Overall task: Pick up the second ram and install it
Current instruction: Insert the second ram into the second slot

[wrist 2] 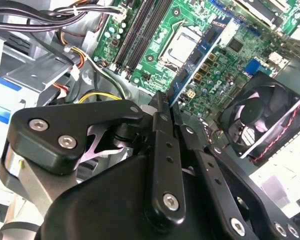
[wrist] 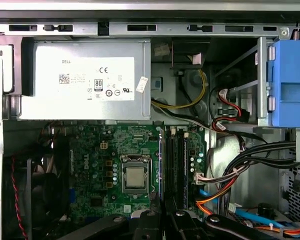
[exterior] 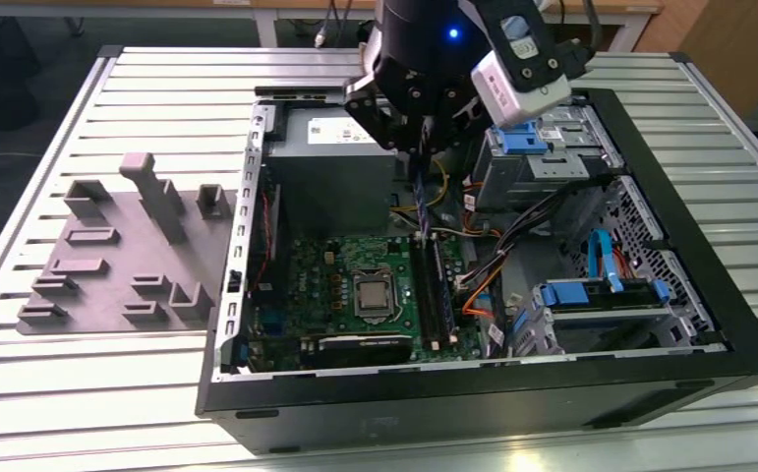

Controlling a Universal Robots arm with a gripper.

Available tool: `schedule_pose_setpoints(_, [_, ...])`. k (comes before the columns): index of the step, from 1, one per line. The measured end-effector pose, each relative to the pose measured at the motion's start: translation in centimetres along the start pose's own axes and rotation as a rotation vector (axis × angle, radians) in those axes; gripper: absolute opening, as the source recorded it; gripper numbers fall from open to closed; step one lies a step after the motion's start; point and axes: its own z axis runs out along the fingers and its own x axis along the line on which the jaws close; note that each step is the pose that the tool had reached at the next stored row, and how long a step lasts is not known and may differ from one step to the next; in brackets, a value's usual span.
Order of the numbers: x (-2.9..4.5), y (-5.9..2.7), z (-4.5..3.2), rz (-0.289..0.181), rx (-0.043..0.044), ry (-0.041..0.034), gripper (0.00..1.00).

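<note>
The gripper is pinched narrow on the ram, which hangs upright and edge-on above the slots. The ram looks light, stiff and fragile. It is best held by its flat faces near the top edge, clear of the contacts.

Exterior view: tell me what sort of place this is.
Probably a robotics lab set up for computer assembly: an open computer case lies on a slatted metal table, a grey plastic fixture sits beside it, and a robot arm hangs above.
</note>
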Motion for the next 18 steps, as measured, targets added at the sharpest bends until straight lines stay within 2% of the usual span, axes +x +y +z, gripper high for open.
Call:
schedule_pose_setpoints(3, [-0.09,0.0,0.29,0.0,-0.0001,0.0,0.14])
schedule_pose_setpoints(18, [-0.58,0.0,3.01,-0.017,0.0,0.003,0.14])
